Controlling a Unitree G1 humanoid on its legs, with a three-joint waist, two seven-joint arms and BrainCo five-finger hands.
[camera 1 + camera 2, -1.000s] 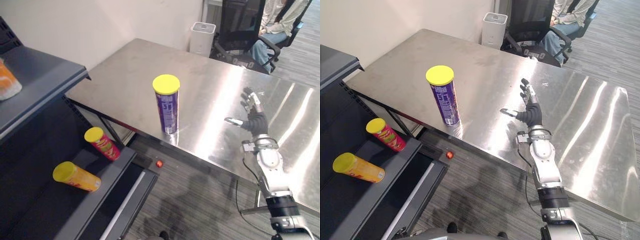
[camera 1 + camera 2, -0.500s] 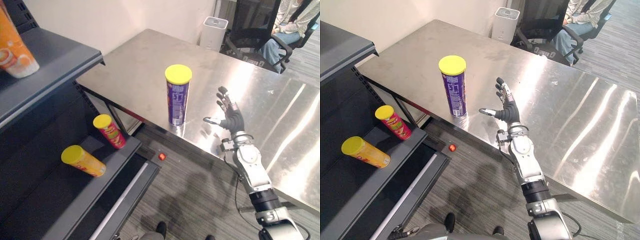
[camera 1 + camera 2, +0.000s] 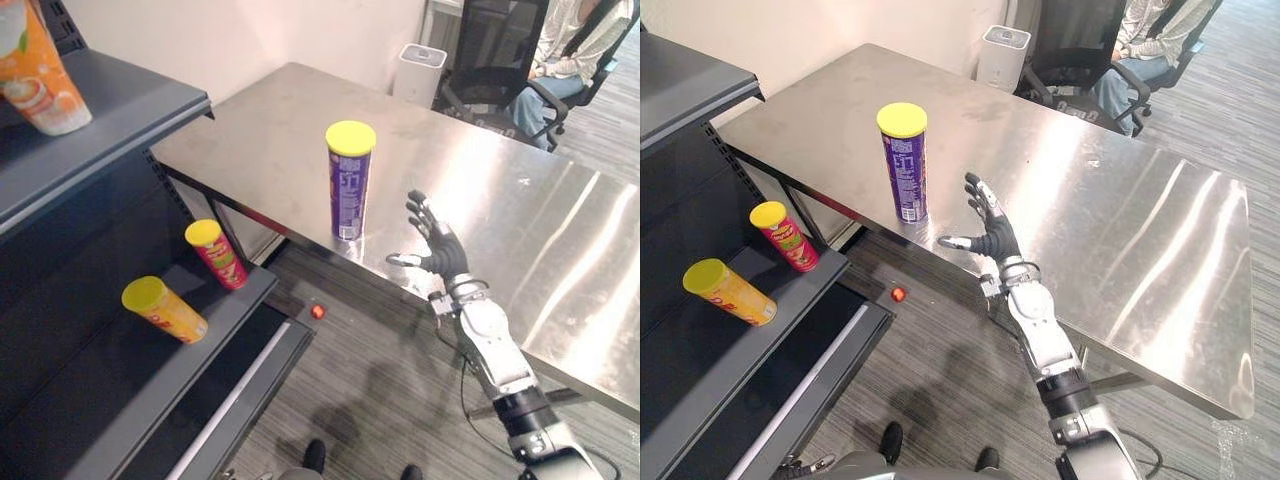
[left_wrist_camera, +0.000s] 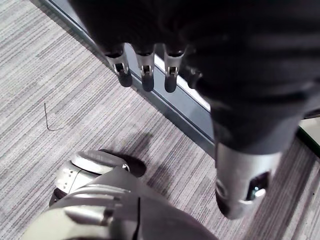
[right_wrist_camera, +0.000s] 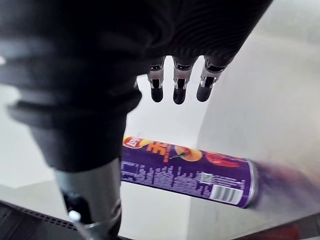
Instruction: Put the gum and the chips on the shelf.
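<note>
One purple-labelled chips can (image 3: 349, 185) upright on table (image 3: 530, 190), right hand (image 3: 442, 252) spread open nearby, holding nothing

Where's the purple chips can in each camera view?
Left eye view: purple chips can upright at centre, near the steel table's front edge.
Right eye view: same can, left of centre.
Right wrist view: it runs sideways just past the right hand.
Left wrist view: left hand over striped floor.
Shared landmark: the open right hand beside the can.
</note>
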